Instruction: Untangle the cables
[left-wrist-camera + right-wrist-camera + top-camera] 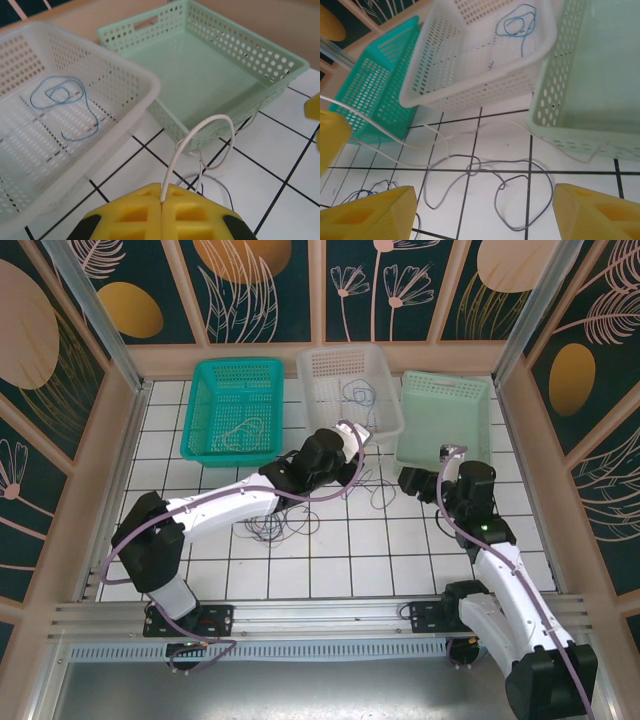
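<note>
Blue cable point(62, 102) lies sorted in the white basket point(145, 80). Left gripper point(162, 202) pinches a white cable point(205, 120), right gripper point(482, 202) gapes empty, and a dark tangle point(470, 170) awaits on the counter point(400, 560).

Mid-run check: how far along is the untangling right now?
Done: a blue cable lies in the white basket, and a pale cable in the teal basket. In hand: the left gripper is shut on a white cable, which arches up from its tip. Left: tangled cables on the tiles below the open right gripper; the green basket holds none.
</note>
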Robot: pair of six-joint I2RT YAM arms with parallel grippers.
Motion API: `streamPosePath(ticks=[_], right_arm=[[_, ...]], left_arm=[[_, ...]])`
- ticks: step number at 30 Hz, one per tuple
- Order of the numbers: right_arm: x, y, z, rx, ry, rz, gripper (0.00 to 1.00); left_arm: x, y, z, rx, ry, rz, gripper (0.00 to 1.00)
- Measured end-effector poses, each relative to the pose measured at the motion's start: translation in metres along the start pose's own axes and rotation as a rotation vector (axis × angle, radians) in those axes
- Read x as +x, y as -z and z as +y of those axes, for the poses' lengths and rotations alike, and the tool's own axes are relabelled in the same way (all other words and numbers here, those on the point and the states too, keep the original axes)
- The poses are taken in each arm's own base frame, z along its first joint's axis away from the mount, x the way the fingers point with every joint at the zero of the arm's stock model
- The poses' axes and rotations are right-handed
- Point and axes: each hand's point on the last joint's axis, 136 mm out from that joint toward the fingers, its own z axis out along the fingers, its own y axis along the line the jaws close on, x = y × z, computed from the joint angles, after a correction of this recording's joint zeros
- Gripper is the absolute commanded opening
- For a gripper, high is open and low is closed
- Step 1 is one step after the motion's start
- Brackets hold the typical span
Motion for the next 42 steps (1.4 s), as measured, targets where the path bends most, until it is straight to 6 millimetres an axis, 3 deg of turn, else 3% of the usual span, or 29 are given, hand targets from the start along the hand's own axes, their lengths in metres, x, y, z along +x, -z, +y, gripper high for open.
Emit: streamPosePath(ticks=[7,11,18,25,28,31,33,38,42], right_arm=[[0.018,-0.006,0.032,-0.119,-0.013,0.056,0.71],[0.048,-0.016,0.061,-0.204,0.002,0.141,0.71],[0.078,-0.032,0.062,-0.201,-0.051,0.202,0.71],[0.074,-0.048,0.06,-0.177,-0.072,0.164,0.7],[0.075,-0.059,0.055,-0.158,-0.086,0.149,0.56],[0.079,-0.067,0.051,-0.144,-0.104,0.154,0.18],[0.084,-0.07,0.05,-0.138,-0.106,0.167,0.0],[0.09,-0.066,0.046,-0.12,-0.105,0.171,0.0],[0.115,-0.056,0.021,-0.033,-0.132,0.209,0.0]], left_arm=[[0.001,-0.003,-0.003,0.017,0.048,0.021,0.0],[-0.013,-0.003,-0.01,0.054,0.08,-0.002,0.0],[-0.023,0.001,-0.017,0.089,0.127,-0.001,0.0],[-0.028,0.003,-0.027,0.148,0.183,0.004,0.0],[-0.028,0.004,-0.032,0.178,0.211,0.009,0.0],[-0.029,0.004,-0.034,0.19,0.232,0.008,0.0],[-0.029,0.004,-0.032,0.177,0.235,0.007,0.0],[-0.034,0.016,-0.001,0.064,0.246,-0.005,0.0],[-0.064,0.057,0.051,-0.068,0.265,-0.107,0.0]])
